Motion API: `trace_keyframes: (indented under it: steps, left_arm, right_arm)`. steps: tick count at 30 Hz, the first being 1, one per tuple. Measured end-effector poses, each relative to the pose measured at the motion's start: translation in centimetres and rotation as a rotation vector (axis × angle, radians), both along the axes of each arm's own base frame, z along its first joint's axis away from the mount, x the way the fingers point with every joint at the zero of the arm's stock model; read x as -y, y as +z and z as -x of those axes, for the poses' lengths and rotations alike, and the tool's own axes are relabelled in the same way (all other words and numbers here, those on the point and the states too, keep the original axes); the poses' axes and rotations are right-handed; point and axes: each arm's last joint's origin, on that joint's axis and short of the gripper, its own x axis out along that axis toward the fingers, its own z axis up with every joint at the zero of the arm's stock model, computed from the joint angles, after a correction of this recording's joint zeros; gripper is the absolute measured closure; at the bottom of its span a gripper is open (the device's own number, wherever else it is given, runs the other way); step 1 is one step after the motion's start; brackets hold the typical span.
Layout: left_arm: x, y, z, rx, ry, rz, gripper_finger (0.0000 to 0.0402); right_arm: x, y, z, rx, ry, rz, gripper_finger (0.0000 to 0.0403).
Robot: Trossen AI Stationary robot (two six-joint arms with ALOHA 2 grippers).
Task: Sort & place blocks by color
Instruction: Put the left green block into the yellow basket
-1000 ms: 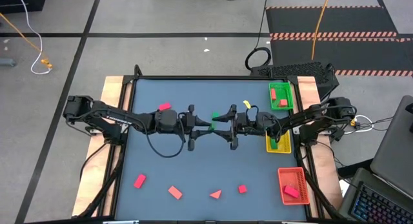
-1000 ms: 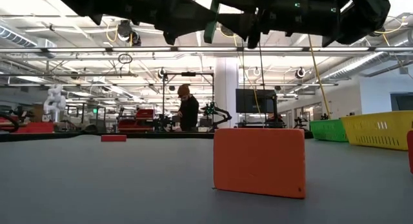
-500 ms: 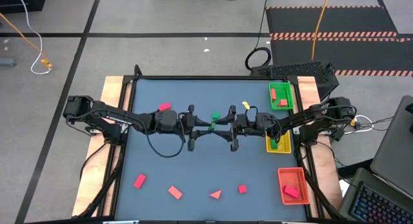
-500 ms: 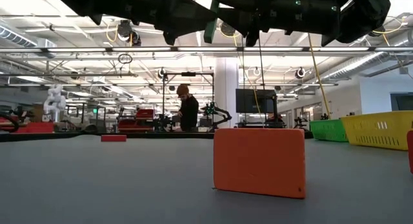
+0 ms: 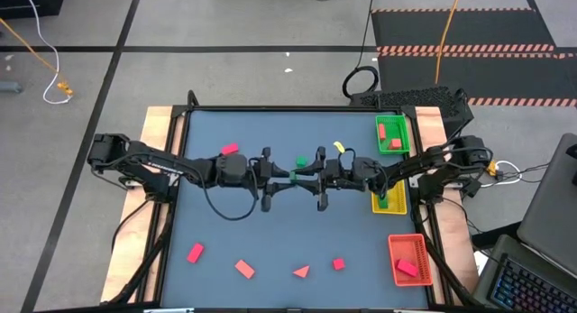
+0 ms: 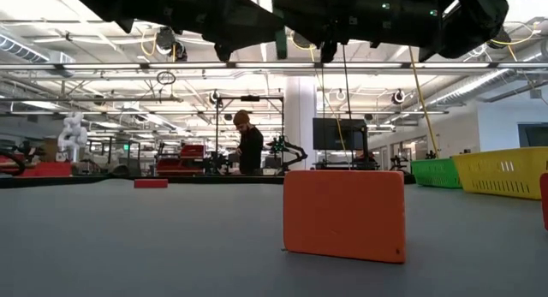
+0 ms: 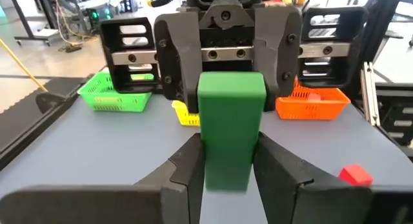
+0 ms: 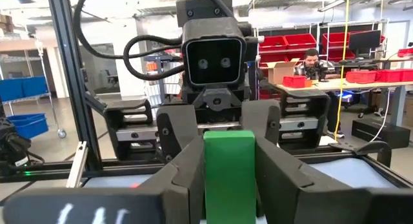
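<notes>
Green block [image 5: 297, 168] — long axis upright — clamped by both pincers, left [image 5: 286, 176] and right [image 5: 305, 174].

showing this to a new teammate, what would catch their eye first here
The two arms meet nose to nose above the middle of the table, the left gripper and right gripper both clamped on one green block held up in the air between them. Next, the loose red blocks along the near edge. Then the green tray, yellow tray and red tray down the right side.
</notes>
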Motion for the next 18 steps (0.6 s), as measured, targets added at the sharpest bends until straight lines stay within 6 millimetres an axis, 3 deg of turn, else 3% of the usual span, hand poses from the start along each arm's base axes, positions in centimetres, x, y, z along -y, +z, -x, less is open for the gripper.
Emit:
trace_keyframes:
  steps: [6,18]
  left_arm:
    - [0.0,-0.3,0.0,-0.028,-0.007,-0.007,0.0279]
    - [-0.1,0.0,0.6,-0.073,0.0,-0.033,0.022]
  right_arm:
    - [-0.2,-0.4,-0.7,-0.012,0.003,0.018,0.0306]
    - [-0.5,1.3,0.5,-0.073,0.014,0.075,0.0306]
